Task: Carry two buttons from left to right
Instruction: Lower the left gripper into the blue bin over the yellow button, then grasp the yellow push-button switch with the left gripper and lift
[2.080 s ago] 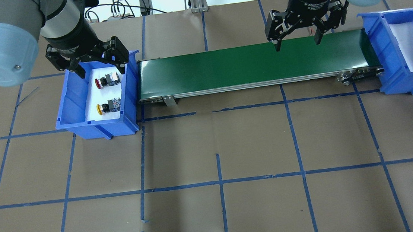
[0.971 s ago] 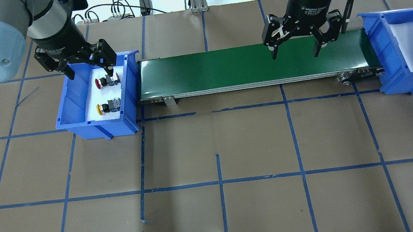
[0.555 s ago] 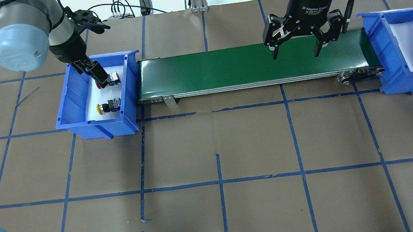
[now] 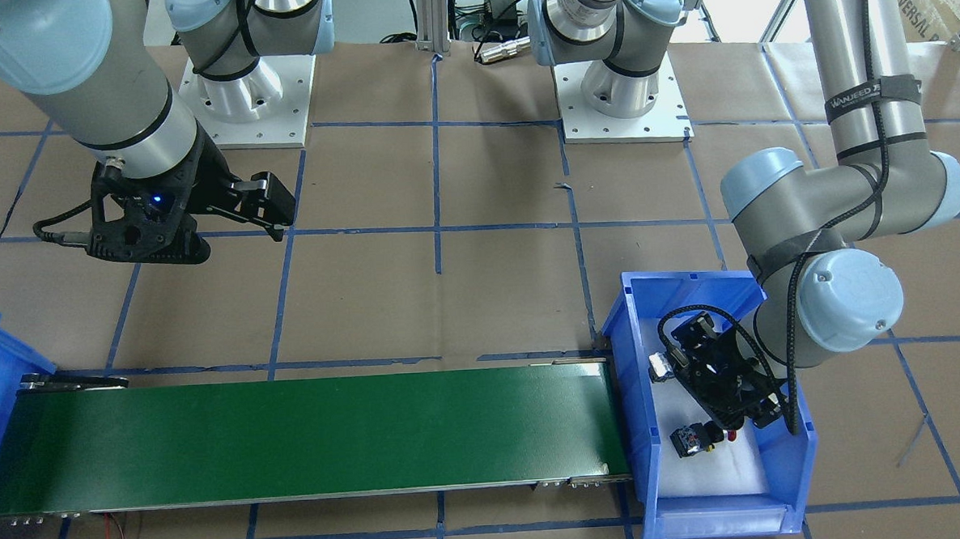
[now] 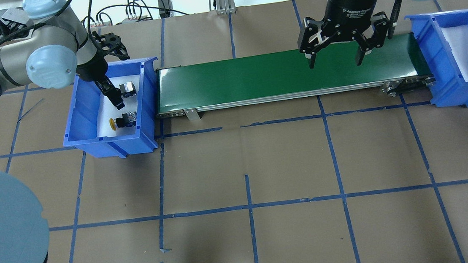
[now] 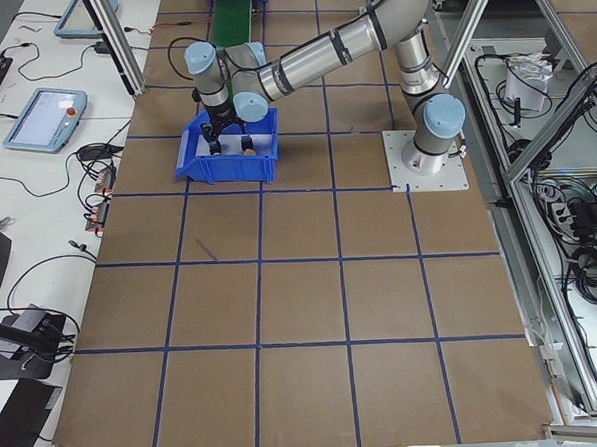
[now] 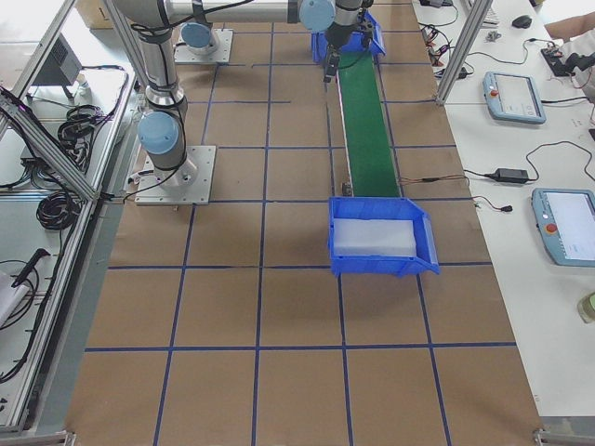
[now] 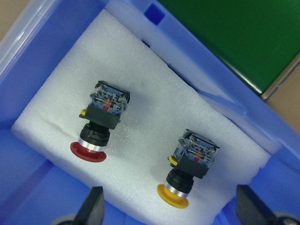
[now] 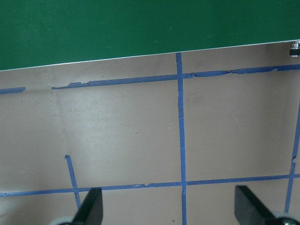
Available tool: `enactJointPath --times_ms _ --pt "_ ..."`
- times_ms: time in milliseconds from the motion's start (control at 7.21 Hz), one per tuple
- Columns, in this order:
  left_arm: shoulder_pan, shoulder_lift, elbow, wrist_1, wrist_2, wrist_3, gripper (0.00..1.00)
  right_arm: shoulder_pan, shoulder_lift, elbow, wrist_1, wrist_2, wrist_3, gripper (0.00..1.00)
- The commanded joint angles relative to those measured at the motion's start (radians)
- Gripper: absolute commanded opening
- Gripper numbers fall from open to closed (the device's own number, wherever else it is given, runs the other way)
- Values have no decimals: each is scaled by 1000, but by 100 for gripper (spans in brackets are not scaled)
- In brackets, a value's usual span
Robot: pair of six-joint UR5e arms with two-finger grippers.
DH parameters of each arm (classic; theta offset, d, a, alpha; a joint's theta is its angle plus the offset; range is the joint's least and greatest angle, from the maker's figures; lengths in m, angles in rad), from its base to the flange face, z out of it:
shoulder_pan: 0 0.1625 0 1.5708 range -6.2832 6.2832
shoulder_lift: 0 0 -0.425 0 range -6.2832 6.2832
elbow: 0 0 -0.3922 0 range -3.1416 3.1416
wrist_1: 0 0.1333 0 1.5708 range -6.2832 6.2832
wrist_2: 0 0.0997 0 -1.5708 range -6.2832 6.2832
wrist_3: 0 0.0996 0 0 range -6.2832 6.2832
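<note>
The red button (image 8: 100, 125) and the yellow button (image 8: 190, 172) lie side by side on white foam in the left blue bin (image 5: 84, 119), caps pointing away from the conveyor. My left gripper (image 8: 172, 213) is open and empty, and hangs just above the buttons inside the bin. In the overhead view it (image 5: 113, 96) covers the red cap; the yellow button (image 5: 123, 121) shows in front of it. In the front-facing view the red button (image 4: 698, 438) lies below the gripper. My right gripper (image 5: 334, 58) is open and empty above the conveyor's right part.
A green conveyor belt (image 5: 255, 79) runs from the left bin to a second blue bin (image 5: 442, 88) with white foam at the right end. The bin walls stand close around the left gripper. Brown paper with blue tape lines (image 9: 180, 140) covers the table.
My left arm has swung round and its wrist has turned, bringing the open gripper lower into the left bin over the buttons. The buttons have not moved. The right gripper stays almost still.
</note>
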Motion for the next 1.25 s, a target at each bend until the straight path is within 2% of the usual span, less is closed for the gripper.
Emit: enactJointPath --times_ms 0,693,832,971,1109 --pt "23 -25 -11 0 -5 30 100 -2 -1 5 0 -2 0 100" --pt "5 -17 -70 -52 -39 35 98 -4 -4 10 2 -10 -2 100" --pt "6 -27 -88 -47 -39 41 81 -4 -7 10 2 -13 -2 100" --pt "6 -27 -84 -39 -39 60 49 -5 -11 11 5 -13 0 100" --pt "6 -22 -70 -36 -37 59 23 -7 -13 11 17 -13 2 100"
